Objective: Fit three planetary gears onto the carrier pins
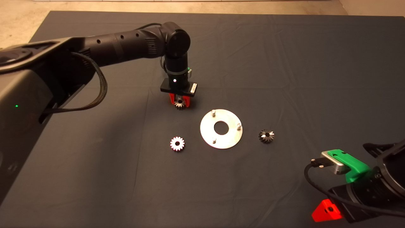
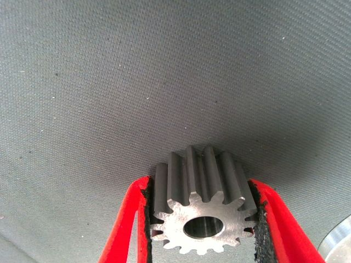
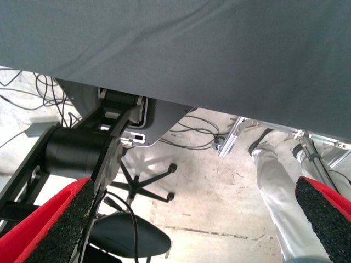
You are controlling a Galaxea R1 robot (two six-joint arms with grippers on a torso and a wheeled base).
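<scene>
My left gripper [image 1: 179, 102] is shut on a silvery planetary gear [image 1: 179, 104], held between both pads in the left wrist view [image 2: 202, 216], left of and behind the silver carrier plate [image 1: 228, 138]. The plate lies flat mid-mat with three upright pins [image 1: 213, 112], [image 1: 239, 126], [image 1: 214, 140], all bare. A bright gear [image 1: 177, 143] lies left of the plate. A darker gear [image 1: 266, 136] lies right of it. My right gripper [image 1: 326, 211] is parked at the lower right, fingers [image 3: 55, 222] wide open.
The plate's edge [image 2: 335, 244] shows at one corner of the left wrist view. Past the mat's edge the right wrist view shows the floor, cables, an office chair [image 3: 134, 230] and a person's leg [image 3: 277, 186].
</scene>
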